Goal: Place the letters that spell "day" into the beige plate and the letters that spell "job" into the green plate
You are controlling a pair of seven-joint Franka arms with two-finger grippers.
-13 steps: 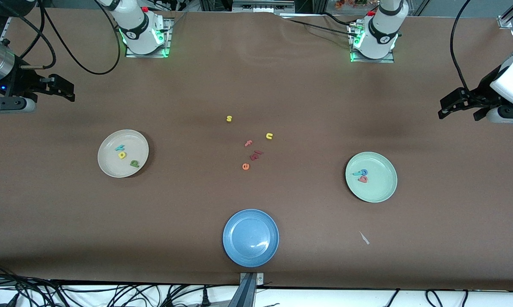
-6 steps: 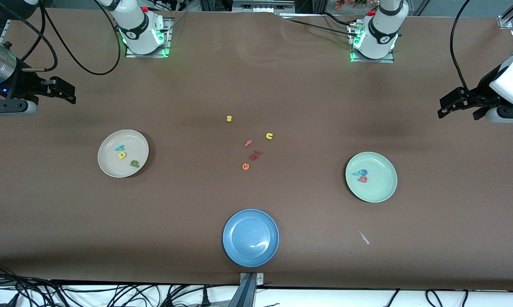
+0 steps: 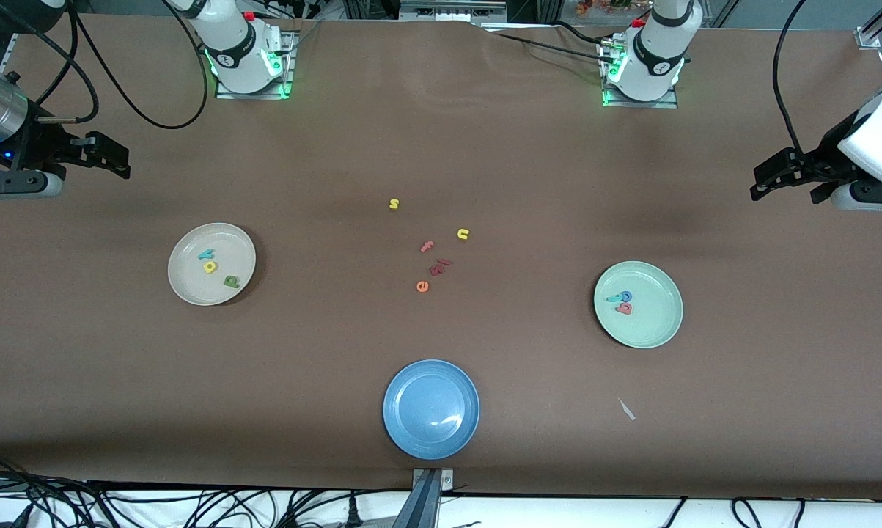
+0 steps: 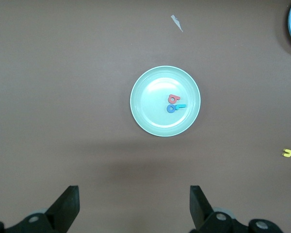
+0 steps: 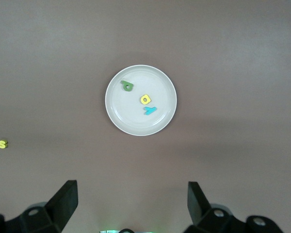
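Judging by what lies in each plate, I take the sorting as done. The green d, yellow a and teal y sit in the beige plate toward the right arm's end. The teal j, blue o and red b huddle in the green plate toward the left arm's end.

My right gripper and left gripper both hang empty at their ends of the table, fingers apart. Doing this step well means leaving both arms parked out there and nudging nothing.

Only the letters themselves can be read: a yellow s, yellow u, pink f and orange e lie loose mid-table, with dark red pieces I cannot read. I see no brand on any plate, the blue plate included.
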